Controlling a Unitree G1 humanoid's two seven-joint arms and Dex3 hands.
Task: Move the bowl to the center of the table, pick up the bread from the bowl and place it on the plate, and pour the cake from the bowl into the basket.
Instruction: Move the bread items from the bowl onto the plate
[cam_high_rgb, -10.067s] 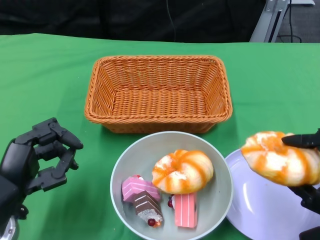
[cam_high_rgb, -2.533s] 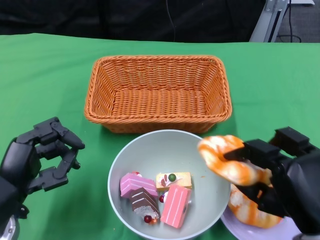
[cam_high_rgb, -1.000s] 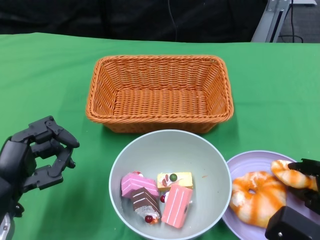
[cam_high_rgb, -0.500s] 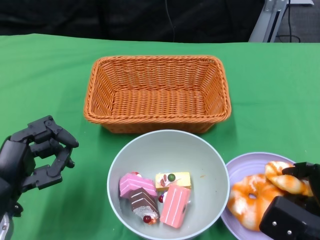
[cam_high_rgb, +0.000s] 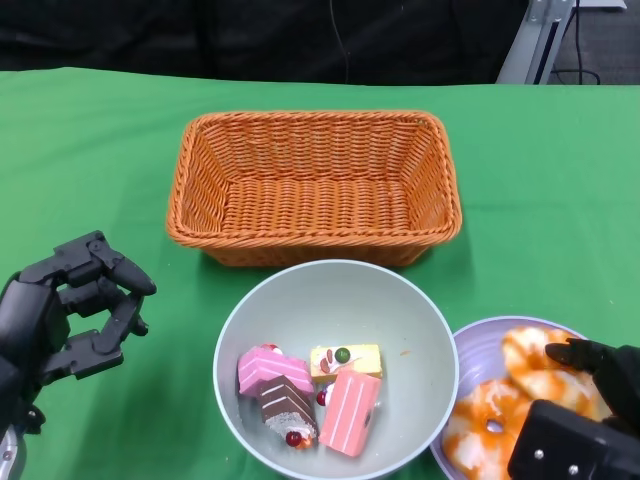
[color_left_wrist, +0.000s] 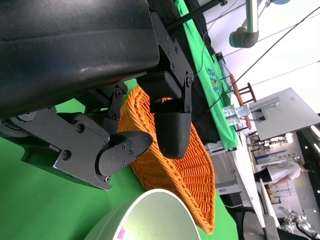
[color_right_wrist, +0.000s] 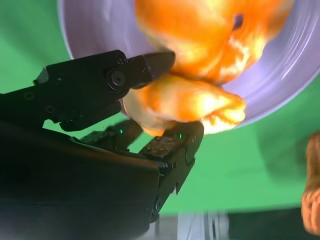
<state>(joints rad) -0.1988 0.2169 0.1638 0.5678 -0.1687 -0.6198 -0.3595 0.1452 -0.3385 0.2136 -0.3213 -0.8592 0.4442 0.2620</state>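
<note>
The right hand (cam_high_rgb: 590, 400) is letting go of a piece of bread (color_right_wrist: 185, 102) on the purple plate (cam_high_rgb: 470, 345) at the table's near right corner, beside a second bread (cam_high_rgb: 480, 435). The grey bowl (cam_high_rgb: 400, 300), near the front edge, holds cake pieces (cam_high_rgb: 310, 385). The left hand (cam_high_rgb: 60, 315) hovers, fingers apart, holding nothing.

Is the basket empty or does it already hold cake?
Empty. The head view shows only bare weave inside the basket; the cake pieces all lie in the bowl, which stands upright on the table.

second bread (cam_high_rgb: 545, 368) lowered onto plate (cam_high_rgb: 470, 348), right hand (cam_high_rgb: 590, 400) releasing
</note>
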